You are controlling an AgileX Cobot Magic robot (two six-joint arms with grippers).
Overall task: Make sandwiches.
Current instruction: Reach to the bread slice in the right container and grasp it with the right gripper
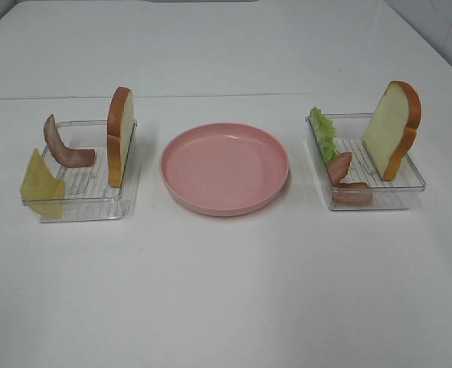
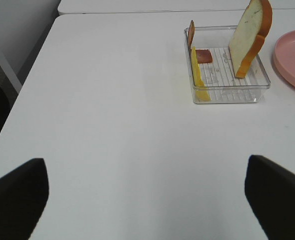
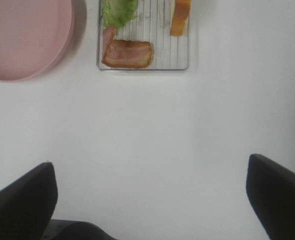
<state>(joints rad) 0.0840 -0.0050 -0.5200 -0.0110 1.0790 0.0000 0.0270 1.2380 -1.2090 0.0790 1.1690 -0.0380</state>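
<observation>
Pink plate (image 1: 224,169) is sitting centred in the high view, the left tray (image 1: 80,215) at its 9 o'clock, the right tray (image 1: 398,195) at 3. The left bread slice (image 1: 120,136), cheese (image 1: 40,184) and left bacon (image 1: 65,149) are resting in one; the right bread slice (image 1: 391,130), lettuce (image 1: 323,132) and right bacon (image 1: 351,192) in the other. Only my wrist views are showing my left gripper (image 2: 145,172) and right gripper (image 3: 150,170) — both gaping wide, holding nothing, over bare table (image 1: 226,291) short of the trays.
</observation>
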